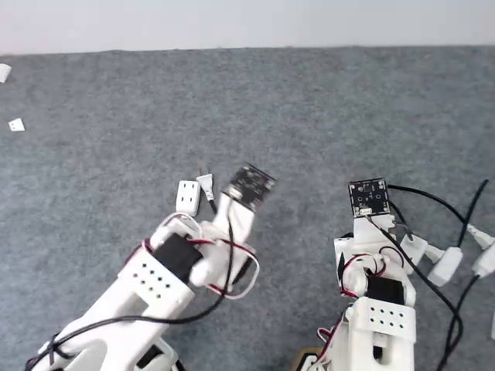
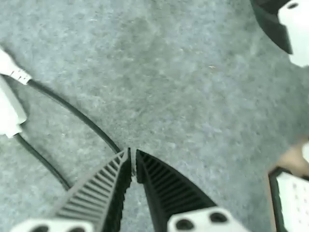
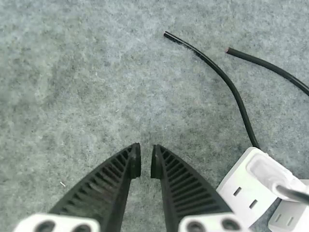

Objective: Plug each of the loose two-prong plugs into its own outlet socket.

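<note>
Both grippers were all but closed and held nothing: the left gripper (image 2: 133,160) over carpet and two black cables, the right gripper (image 3: 145,158) near a slotted socket block (image 3: 240,193) and a black cord (image 3: 235,95). The high view added a loose plug (image 1: 206,184) lying unplugged just beside a second socket block (image 1: 188,197). The plugging-in appeared partly done.

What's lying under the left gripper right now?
Grey carpet and two black cables that run in beneath the left gripper. Its fingers cover where the cables go from there.
</note>
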Available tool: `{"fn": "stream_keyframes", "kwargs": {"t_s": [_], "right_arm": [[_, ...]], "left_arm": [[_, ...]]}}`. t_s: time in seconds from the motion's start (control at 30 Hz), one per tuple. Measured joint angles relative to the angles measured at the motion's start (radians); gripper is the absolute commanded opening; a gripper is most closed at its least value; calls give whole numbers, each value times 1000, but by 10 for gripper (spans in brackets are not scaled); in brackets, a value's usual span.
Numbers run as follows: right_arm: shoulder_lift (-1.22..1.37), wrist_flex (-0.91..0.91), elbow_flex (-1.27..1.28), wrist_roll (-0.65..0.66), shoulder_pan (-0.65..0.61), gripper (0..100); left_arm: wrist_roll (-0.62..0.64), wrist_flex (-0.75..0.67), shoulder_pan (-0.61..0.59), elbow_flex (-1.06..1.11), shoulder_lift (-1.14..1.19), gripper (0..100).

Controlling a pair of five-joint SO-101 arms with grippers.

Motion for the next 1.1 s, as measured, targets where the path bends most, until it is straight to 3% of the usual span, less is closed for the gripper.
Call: {"fn": "stream_keyframes", "kwargs": {"t_s": [0.13,0.27,0.43,0.67,0.87,1.1], "right_arm": [[0,0,0,0,0,54],[0,0,0,0,0,54],[0,0,0,0,0,54],[0,0,0,0,0,54],[0,0,0,0,0,54],[0,0,0,0,0,54]], "left_arm": [[83,-129,-103,55,83,56],[106,-290,-115,178,238,130],[150,-457,-115,262,381,133],[176,-460,-121,261,396,122],[176,-466,-117,261,397,9],[178,-468,-118,259,400,13]]}}
